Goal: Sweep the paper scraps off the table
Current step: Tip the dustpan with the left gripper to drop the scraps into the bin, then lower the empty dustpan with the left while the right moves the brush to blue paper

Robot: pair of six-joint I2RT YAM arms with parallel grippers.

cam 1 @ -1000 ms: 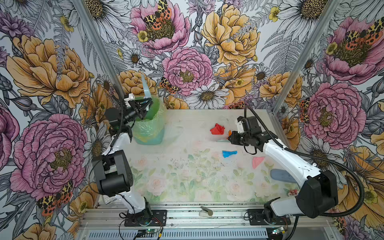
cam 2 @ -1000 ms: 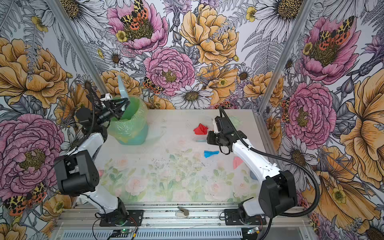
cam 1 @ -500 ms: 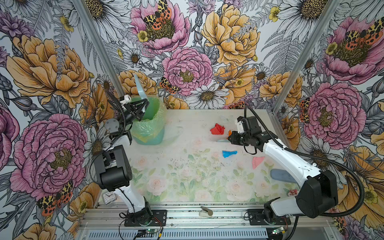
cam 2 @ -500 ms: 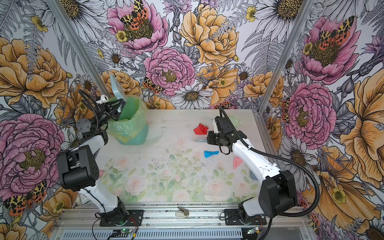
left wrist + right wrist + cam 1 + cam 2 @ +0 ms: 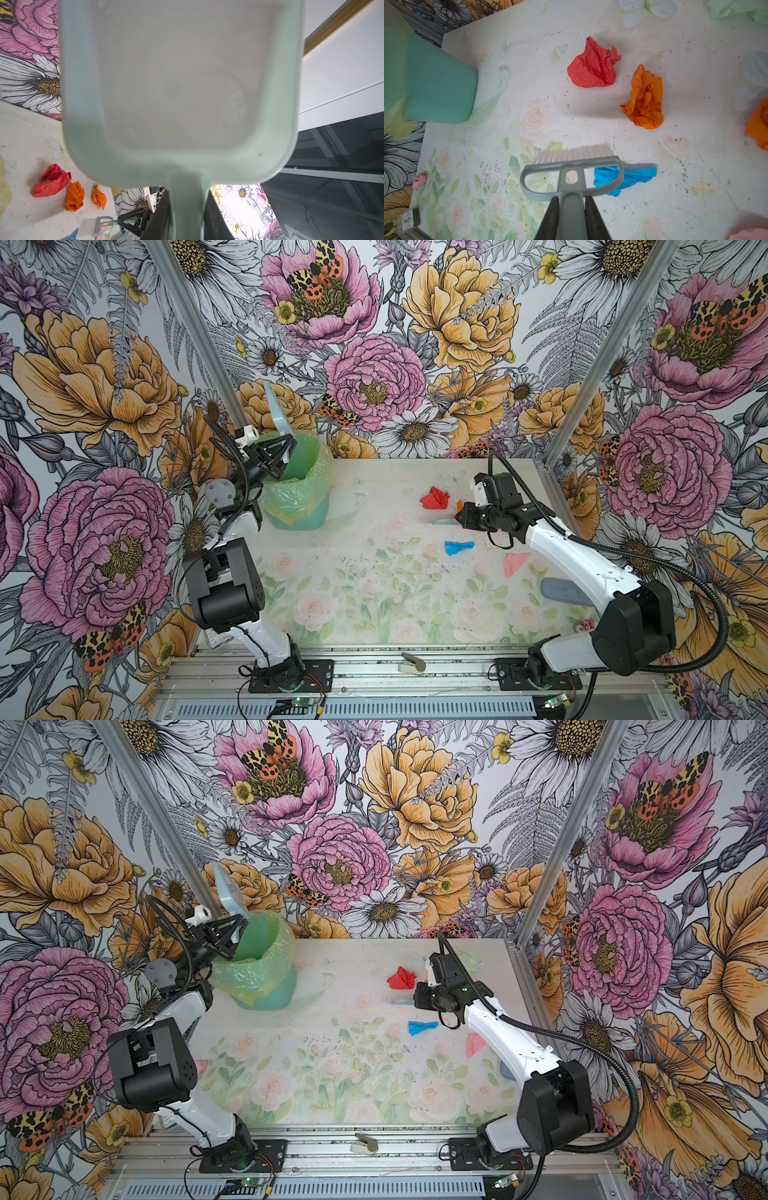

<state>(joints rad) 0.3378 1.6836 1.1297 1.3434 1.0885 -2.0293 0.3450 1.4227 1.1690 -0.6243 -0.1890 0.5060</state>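
My left gripper (image 5: pixel 188 199) is shut on the handle of the pale dustpan (image 5: pixel 276 414), which stands nearly upright over the bag-lined green bin (image 5: pixel 301 485). My right gripper (image 5: pixel 572 202) is shut on the grey brush (image 5: pixel 571 164), its white bristles just above the table (image 5: pixel 353 593). Paper scraps lie near the brush: a red one (image 5: pixel 593 66), two orange ones (image 5: pixel 644 99) (image 5: pixel 759 124), a blue one (image 5: pixel 633 176) partly under the brush frame, a pink one (image 5: pixel 515 563) and a pale green one (image 5: pixel 471 960). The dustpan's inside looks empty.
A grey-blue flat thing (image 5: pixel 565 591) lies by the right arm's forearm. The bin stands in the back left corner against the flowered walls. Tiny dark specks dot the middle of the table. A small clip (image 5: pixel 411 663) rests on the front aluminium rail.
The left arm has drawn the dustpan slightly up and to the left over the bin. The right arm and brush have stayed put.
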